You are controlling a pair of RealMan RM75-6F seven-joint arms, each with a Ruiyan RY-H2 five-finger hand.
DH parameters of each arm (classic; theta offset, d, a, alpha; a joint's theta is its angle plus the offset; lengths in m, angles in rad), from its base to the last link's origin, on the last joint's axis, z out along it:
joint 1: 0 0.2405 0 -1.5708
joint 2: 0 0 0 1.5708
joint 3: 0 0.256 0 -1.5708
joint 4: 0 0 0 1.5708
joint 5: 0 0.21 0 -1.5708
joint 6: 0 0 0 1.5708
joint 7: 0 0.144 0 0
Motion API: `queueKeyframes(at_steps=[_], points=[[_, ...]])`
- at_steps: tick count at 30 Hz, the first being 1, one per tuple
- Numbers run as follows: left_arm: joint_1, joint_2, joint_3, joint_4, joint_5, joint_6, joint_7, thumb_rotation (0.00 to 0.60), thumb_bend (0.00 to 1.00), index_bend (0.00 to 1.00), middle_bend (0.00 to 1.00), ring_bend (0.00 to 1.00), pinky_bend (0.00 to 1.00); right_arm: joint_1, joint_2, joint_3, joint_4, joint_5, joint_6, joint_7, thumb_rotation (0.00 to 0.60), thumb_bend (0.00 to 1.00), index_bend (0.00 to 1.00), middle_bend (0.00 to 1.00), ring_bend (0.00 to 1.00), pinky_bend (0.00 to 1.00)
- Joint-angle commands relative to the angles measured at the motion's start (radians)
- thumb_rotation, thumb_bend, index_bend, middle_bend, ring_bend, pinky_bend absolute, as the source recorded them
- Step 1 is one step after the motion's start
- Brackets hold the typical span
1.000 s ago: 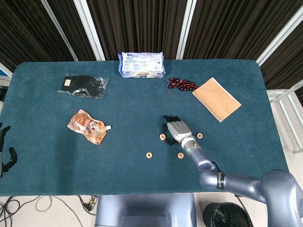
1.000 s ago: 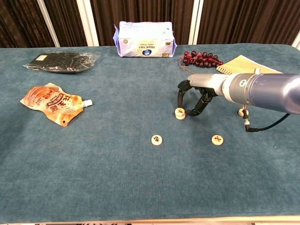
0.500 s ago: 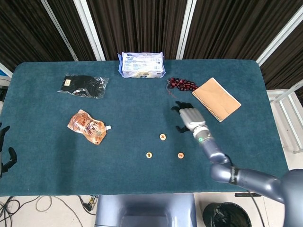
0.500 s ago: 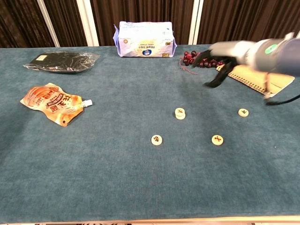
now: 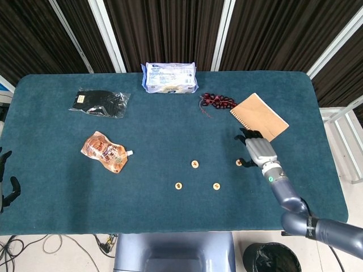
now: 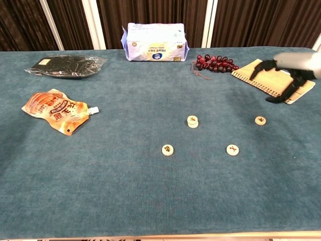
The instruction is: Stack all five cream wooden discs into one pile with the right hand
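Observation:
A pile of two cream discs (image 6: 192, 120) stands mid-table, seen from above as one disc (image 5: 194, 164). Three single discs lie flat around it: one front left (image 6: 168, 149), one front right (image 6: 232, 149), one to the right (image 6: 260, 120). My right hand (image 5: 254, 148) hovers just right of and behind that right disc (image 5: 239, 162), fingers spread, holding nothing. The chest view shows the right hand (image 6: 282, 76) raised over the notebook's front edge. My left hand (image 5: 5, 180) hovers over the table's left edge, fingers apart and empty.
A tan spiral notebook (image 5: 259, 118) lies at the back right with dark red grapes (image 5: 217, 102) beside it. A white tissue pack (image 5: 169, 77) sits at the back centre, a black packet (image 5: 99, 102) back left, an orange pouch (image 5: 104, 151) on the left.
My right hand let go at the two-disc pile, rose and swung right, and now hovers by the rightmost disc. The discs have not moved.

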Motion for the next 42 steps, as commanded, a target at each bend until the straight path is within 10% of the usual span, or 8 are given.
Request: queueKeyframes(at_steps=[1,42], points=[[0.000,0.001,0.000,0.000,0.000,0.000,-0.001,0.600,0.62,0.14,0.00,0.00,0.00,-0.041,-0.021,-0.030,0.015,-0.065,0.036,0.025,0.600,0.43,0.26,0.00,0.00,0.00],[0.001,0.001,0.001,0.001,0.000,0.000,0.004,0.600,0.62,0.14,0.00,0.00,0.00,-0.076,-0.193,0.012,0.268,-0.148,-0.064,0.115,0.600,0.43,0.41,0.00,0.00,0.00]])
